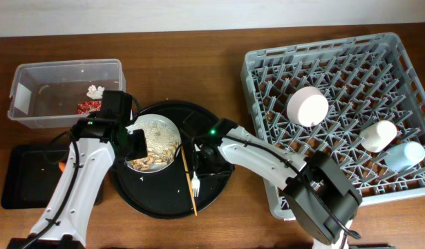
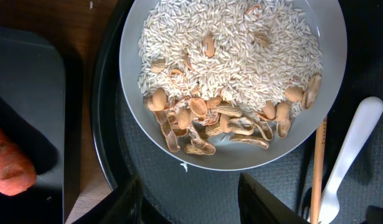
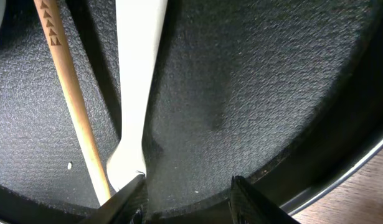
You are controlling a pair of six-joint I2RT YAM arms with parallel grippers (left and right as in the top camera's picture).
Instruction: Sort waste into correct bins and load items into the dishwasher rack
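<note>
At the right of the table we see the grey dishwasher rack (image 1: pixel 350 69), the largest thing here and, we judge, the place the remaining cutlery must go. In the middle lies the round black tray (image 1: pixel 164 200), carrying a pale plate (image 2: pixel 130 68), a white plastic fork (image 3: pixel 138 81) and a wooden chopstick (image 3: pixel 70 93) lying close beside the fork. The right gripper (image 3: pixel 188 199) hangs low over the tray with its jaws parted and nothing between them; one of its fingers (image 3: pixel 126 202) is right at the fork's tine end. The step in hand looks to us like picking up the fork: the gripper should shift sideways until the handle lies between the jaws, then close without catching the chopstick beside it. The left gripper (image 2: pixel 191 199) hovers above the plate, jaws half apart and empty. The plate is covered with rice grains (image 2: pixel 228 56) and peanut shells (image 2: pixel 210 121), which need tipping out before it can be racked. Further left stand the clear plastic tub (image 1: pixel 32 76) and the shallow black tray (image 1: pixel 22 187). In the rack sit a pale pink bowl (image 1: pixel 307 106), a cream cup (image 1: pixel 378 135) and a small blue cup (image 1: pixel 405 155). The tub holds a red wrapper (image 1: pixel 89 106) and a white scrap (image 1: pixel 96 90); a carrot piece (image 2: pixel 10 168) lies in the shallow tray.
</note>
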